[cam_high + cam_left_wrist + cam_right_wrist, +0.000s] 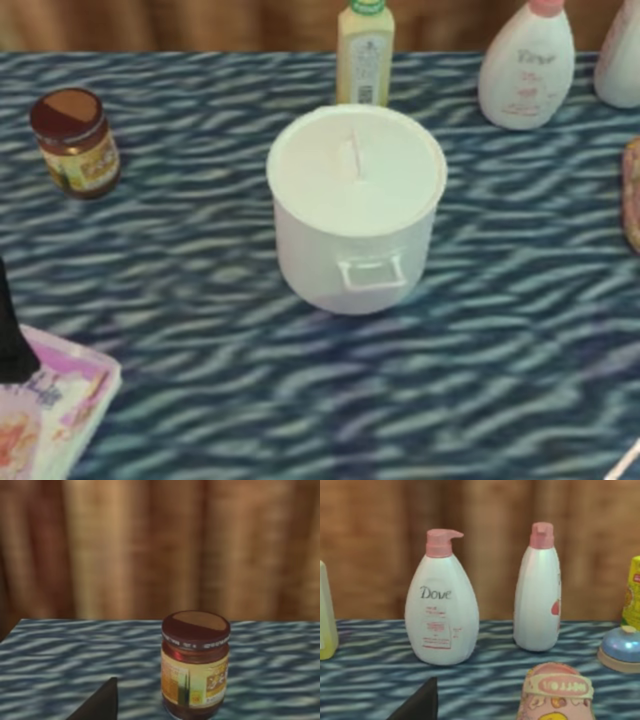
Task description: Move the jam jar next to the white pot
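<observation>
1. Top view alone shows my one white pot (356, 208), a lidded cylinder at table centre, with one squat glass jar (75, 142) well apart at its ten o'clock.
2. Left wrist view shows the jar (195, 665) close, beside one dark finger (100, 705); whether the fingers are apart, I cannot tell.
3. Right wrist view shows two pink-capped bottles, the Dove bottle (441, 609) and a slimmer bottle (538, 594); finger state unclear.

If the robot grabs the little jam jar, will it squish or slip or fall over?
The jam jar looks like hard glass, so it probably won't squish, but it could break if dropped. Its smooth round sides may be a bit slippery. It stands upright and squat with a flat brown lid, so it likely won't tip easily; on its side it would probably roll.
</observation>
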Controlling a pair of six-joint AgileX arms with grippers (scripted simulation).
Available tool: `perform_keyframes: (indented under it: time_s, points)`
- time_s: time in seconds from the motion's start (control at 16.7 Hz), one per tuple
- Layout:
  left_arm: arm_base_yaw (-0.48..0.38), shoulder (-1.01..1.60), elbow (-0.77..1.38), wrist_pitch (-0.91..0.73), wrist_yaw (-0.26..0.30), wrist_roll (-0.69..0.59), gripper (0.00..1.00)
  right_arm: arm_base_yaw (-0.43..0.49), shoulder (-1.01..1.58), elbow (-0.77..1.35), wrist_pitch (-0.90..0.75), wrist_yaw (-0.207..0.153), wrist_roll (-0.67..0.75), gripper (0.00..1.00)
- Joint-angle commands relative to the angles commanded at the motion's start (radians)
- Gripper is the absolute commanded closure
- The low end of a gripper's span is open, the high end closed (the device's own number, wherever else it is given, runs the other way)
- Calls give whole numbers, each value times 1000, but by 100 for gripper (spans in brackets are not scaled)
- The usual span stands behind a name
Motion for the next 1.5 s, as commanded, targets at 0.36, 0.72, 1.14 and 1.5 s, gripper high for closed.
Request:
perform_keyframes:
  time_s: [0.36,0.72,1.14,1.5]
  points:
    - [-1,83,60,-62,8,16,0,0,0,0,0,0,0,0]
    - [-13,438,352,-313,46,83,0,0,0,0,0,0,0,0]
    - [-26,1048,952,-702,94,208,0,0,0,0,0,0,0,0]
    - [-27,1637,1595,-1038,112,335,0,0,0,0,0,0,0,0]
